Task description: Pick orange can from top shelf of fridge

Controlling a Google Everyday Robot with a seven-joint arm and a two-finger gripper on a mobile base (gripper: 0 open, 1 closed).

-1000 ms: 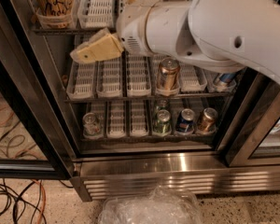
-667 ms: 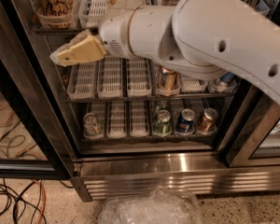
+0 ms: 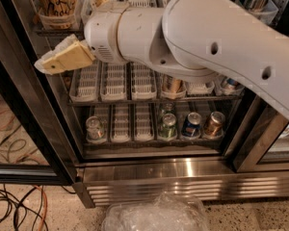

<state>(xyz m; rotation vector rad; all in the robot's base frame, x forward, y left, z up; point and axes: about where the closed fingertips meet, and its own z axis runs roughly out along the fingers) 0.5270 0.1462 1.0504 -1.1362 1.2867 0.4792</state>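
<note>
White arm (image 3: 207, 37) hides middle trays (image 3: 115, 81); tool (image 3: 44, 64) hangs below the orange can (image 3: 57, 1).

Gripper (image 3: 47, 64) upper left; arm (image 3: 207, 37) extended leftward.

Tool (image 3: 58, 60) tan, upper left, below orange can (image 3: 55, 1) with dark brown script. Arm (image 3: 221, 37) white. Trays (image 3: 114, 81) white, slotted. Lower cans (image 3: 191, 124): green, blue, copper. Fridge (image 3: 183, 174): steel base, black frame.

Speckled pale floor (image 3: 58, 211) runs along six o'clock. Black and orange cables (image 3: 9, 208) tangle at eight o'clock. Crumpled clear plastic (image 3: 156, 216), perhaps a bag, lies at six. The end effector (image 3: 62, 59) hangs at ten o'clock.
</note>
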